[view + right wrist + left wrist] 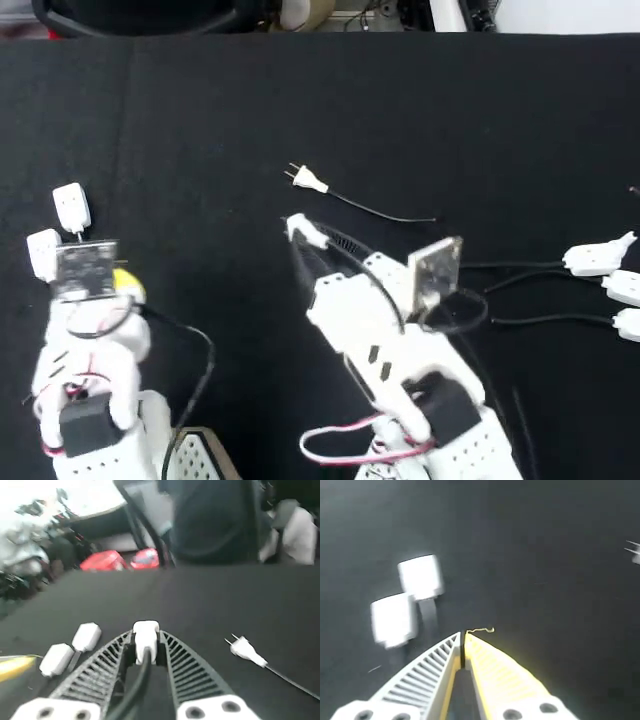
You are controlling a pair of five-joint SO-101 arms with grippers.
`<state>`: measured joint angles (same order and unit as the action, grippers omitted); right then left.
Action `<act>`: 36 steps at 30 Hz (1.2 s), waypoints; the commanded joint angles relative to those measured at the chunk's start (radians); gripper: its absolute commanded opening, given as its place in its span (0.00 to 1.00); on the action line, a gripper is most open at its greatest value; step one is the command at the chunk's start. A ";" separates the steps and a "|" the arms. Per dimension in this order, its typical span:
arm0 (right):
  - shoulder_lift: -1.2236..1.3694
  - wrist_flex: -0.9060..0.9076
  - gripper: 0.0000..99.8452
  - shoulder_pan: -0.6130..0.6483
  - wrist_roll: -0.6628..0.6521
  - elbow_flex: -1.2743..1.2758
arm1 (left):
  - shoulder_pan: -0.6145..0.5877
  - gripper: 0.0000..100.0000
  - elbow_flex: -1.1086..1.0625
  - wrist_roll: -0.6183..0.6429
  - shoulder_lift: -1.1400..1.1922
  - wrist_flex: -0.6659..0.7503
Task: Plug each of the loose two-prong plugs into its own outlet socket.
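High view, loose plug [308, 180] on open table [450, 110]

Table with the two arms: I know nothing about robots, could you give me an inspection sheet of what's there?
Surface: black table, dark and plain.
Job's things: one loose plug lies mid-table; second plug is gripped; two outlet sockets sit at the left.
Clutter: nothing seen.
Grippers: left tool shut, near the sockets; right tool shut on the second plug.
Cables: three white connectors on black cables at the right edge.
Surroundings: red objects beyond the far edge.
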<state>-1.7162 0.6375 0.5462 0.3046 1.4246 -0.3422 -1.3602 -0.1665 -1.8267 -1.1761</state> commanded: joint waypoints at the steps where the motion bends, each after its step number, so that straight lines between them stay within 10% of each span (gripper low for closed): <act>1: 0.306 -0.052 0.01 -0.035 -0.012 -0.134 | -0.274 0.07 -0.127 -0.023 0.008 0.192; 12: 0.862 -0.141 0.01 -0.035 -0.060 -0.303 | -0.337 0.16 -0.004 -0.017 0.384 0.358; 26: 0.886 -0.141 0.01 -0.037 -0.094 -0.308 | -0.460 0.16 0.690 -0.210 1.496 0.358; 36: 0.886 -0.141 0.01 -0.037 -0.098 -0.306 | -0.453 0.19 0.969 -0.216 1.890 0.356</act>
<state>-0.8324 0.5194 0.5247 0.2140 1.1730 -0.7917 -0.5040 -0.3736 -0.0084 -0.8355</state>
